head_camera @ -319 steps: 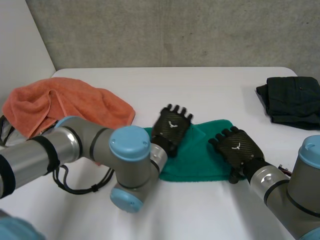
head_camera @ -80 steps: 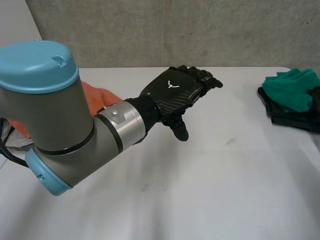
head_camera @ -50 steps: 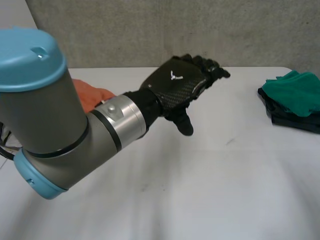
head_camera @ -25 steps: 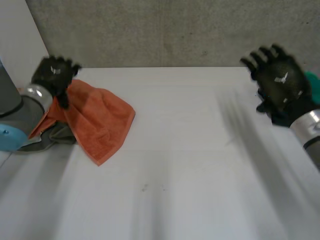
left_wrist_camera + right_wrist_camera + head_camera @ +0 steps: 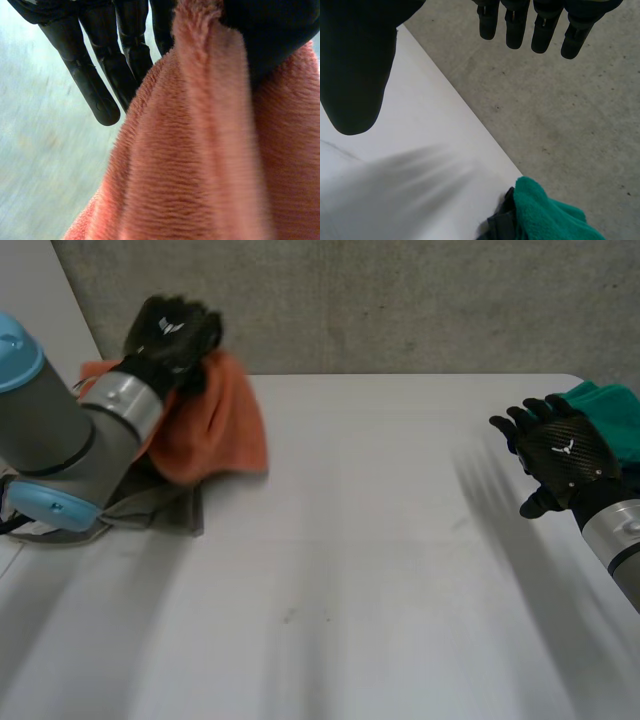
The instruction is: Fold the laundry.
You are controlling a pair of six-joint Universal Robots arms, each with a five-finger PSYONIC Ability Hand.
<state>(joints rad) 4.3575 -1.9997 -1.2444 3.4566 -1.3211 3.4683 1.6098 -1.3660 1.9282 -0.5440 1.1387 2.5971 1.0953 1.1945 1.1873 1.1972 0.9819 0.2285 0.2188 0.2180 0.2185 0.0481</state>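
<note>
Left wrist view: left hand [image 5: 97, 75] pinches the orange towel [image 5: 200, 165]; right hand [image 5: 566, 452] is spread wide.

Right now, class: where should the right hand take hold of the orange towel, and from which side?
Likely the towel at its free lower corner, coming in from the middle of the table. The left hand pinches the top, so the cloth hangs loose, with that corner the part nearest the open right hand.

Grey concrete wall [image 5: 400, 300], white table [image 5: 380, 570]
</note>
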